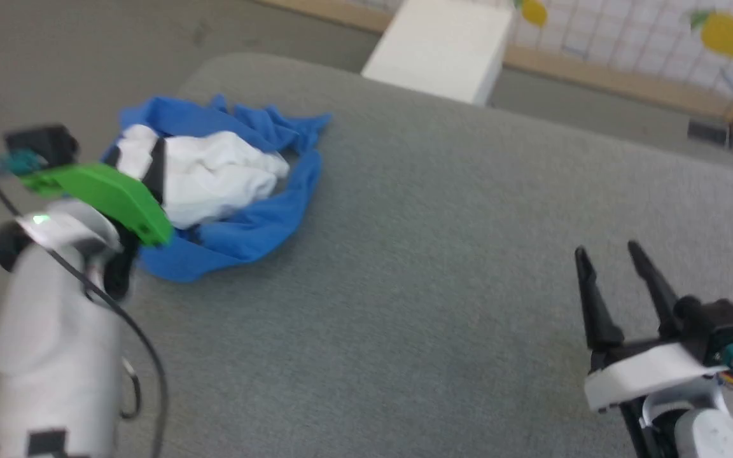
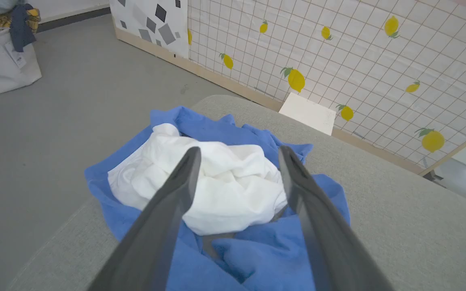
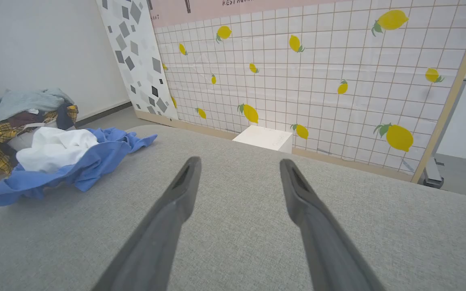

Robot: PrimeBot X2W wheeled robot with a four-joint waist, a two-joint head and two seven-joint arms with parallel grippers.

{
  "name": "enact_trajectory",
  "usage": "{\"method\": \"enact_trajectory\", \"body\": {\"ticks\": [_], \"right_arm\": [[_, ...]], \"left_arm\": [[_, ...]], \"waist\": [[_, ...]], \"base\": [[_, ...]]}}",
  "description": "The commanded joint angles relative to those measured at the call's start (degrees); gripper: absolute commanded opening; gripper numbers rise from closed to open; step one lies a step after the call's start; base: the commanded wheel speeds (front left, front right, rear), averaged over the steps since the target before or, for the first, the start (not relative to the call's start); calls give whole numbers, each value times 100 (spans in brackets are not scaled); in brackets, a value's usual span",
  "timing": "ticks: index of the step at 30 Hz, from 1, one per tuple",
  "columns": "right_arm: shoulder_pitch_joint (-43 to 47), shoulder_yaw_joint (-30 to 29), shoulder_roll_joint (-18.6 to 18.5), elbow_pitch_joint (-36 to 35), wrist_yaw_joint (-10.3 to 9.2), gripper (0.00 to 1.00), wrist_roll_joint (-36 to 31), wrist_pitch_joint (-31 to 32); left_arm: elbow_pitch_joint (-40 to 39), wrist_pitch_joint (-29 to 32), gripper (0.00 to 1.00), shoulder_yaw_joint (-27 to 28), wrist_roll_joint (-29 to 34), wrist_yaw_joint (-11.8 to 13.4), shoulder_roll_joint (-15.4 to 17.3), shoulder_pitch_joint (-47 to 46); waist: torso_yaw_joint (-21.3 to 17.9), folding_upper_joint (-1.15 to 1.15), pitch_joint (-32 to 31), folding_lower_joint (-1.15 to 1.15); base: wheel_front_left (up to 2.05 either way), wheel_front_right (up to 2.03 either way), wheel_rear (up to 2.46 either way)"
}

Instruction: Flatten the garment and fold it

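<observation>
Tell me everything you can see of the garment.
The garment is a soft crumpled heap: bunched white body in the middle, bright blue sleeve fabric ringing it. It lies unfolded near the far left corner of the grey padded surface. The left tool hangs open over it; contact is unclear.

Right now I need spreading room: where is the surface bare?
Bare: the grey surface between the garment and the right claw, back to the white box. Crowded: the left corner, where the left claw points at it.
</observation>
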Motion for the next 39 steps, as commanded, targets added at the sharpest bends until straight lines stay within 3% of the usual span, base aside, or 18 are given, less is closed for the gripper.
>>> {"method": "enact_trajectory", "body": {"ticks": [1, 8, 17, 18, 19, 22, 26, 32, 39], "right_arm": [[-132, -47, -1, -104, -9, 100, -76, 43], [-283, -199, -1, -336, -9, 100, -128, 145], [-440, -169, -1, -352, -9, 100, -142, 120], [-453, -161, -1, -345, -9, 100, -139, 117], [-465, -148, -1, -331, -9, 100, -137, 113], [-486, -105, -1, -262, -9, 100, -112, 84], [-465, -73, -1, -118, -9, 100, -24, 22], [-369, 15, -1, 192, -9, 100, 272, -216], [-357, -38, -1, 662, -9, 100, 611, -578]], "left_arm": [[231, 211, 100, 126, -181, -14, 98, -273], [1029, 1142, 100, 236, -506, -71, 428, -830], [1661, 1730, 100, 193, -623, 88, 439, -861], [1674, 1702, 45, 191, -614, 110, 442, -869], [1676, 1597, 0, 208, -593, 170, 450, -879], [1621, 1106, 0, 280, -488, 372, 522, -957], [1325, 270, 0, 366, -428, 408, 535, -1254], [639, -255, 0, 103, -403, -44, 476, -2065], [-124, 23, 0, -484, -743, -345, 212, -3119]], "waist": [[-692, 0, 957, 0], [-1003, 0, 1760, 0], [-966, 0, 2007, 0], [-953, 0, 1998, 0], [-940, 0, 1974, 0], [-921, 0, 1853, 0], [-918, 0, 1579, 0], [-1101, 0, 993, 0], [-1676, 0, 303, 0]], "base": [[0, 0, 0], [0, 0, 0], [0, 0, 0], [0, 0, 0], [0, 0, 0], [0, 0, 0], [0, 0, 0], [0, 0, 0], [0, 0, 0]]}}
